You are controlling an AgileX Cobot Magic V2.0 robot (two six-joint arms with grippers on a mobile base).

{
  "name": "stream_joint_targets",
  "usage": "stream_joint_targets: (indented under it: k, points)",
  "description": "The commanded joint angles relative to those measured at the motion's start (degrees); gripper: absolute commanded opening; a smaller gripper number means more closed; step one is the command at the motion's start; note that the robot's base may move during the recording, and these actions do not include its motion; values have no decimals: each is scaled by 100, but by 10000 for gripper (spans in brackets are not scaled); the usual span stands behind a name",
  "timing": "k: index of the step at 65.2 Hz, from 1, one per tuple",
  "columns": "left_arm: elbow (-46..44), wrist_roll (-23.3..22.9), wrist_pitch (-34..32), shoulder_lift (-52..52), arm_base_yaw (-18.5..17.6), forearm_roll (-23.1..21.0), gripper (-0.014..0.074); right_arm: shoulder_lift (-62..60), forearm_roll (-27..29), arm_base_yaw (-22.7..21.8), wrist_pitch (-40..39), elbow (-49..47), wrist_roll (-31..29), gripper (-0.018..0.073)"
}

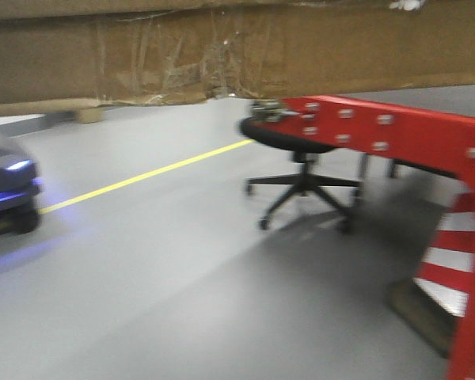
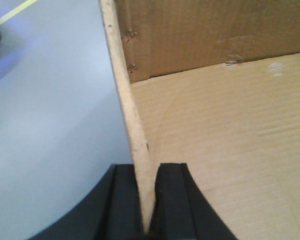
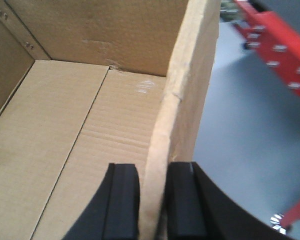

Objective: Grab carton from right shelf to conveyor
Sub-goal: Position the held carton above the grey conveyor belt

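No writing, label, brand or number can be read in any view. The carton [image 2: 215,150] is plain brown board on both sides of the left pincer [image 2: 148,175] and the right pincer [image 3: 155,172], each closed on one of its walls. The only markings are a yellow line [image 2: 15,12] on the floor [image 2: 50,125], far left of the left pincer, and red and white stripes [image 1: 451,261] on a cone by the red frame [image 3: 275,50], right of the right pincer.
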Motion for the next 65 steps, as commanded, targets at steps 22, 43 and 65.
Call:
stream_joint_targets:
  k: [22, 43, 65]
  points:
    - [0, 43, -125, -50, -34, 285, -13, -67, 128, 8, -342, -49, -30, -69]
    - [0, 43, -125, -50, -34, 524, -13, -67, 128, 8, -342, -49, -30, -69]
    - [0, 43, -125, -50, -34, 532, -13, -67, 128, 8, -342, -49, -30, -69]
